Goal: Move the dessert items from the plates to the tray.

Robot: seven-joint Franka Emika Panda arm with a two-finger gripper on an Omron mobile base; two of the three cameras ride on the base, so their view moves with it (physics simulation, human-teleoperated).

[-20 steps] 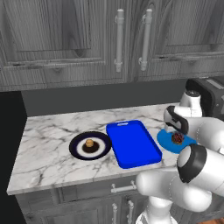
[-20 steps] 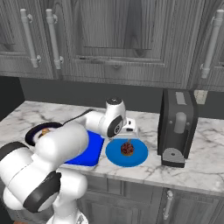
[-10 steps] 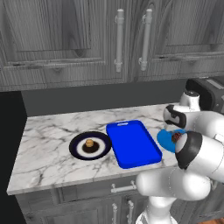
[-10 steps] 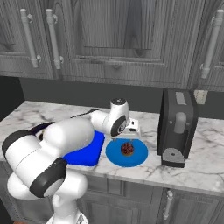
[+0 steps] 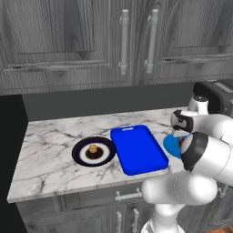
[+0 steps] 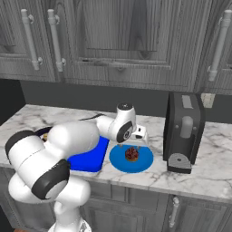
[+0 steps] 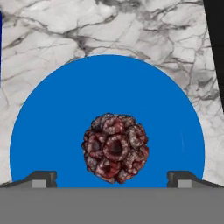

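Fingers (image 7: 112,179) spread wide above knobbly dark red berry-like dessert (image 7: 115,148) on round blue plate (image 7: 52,113); looks light, crumbly, so pinch gently across middle.

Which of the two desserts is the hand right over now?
The dark reddish-brown one on the plain blue plate, sitting below the open hand's fingertips. The tan pastry sits apart on the navy-rimmed plate.
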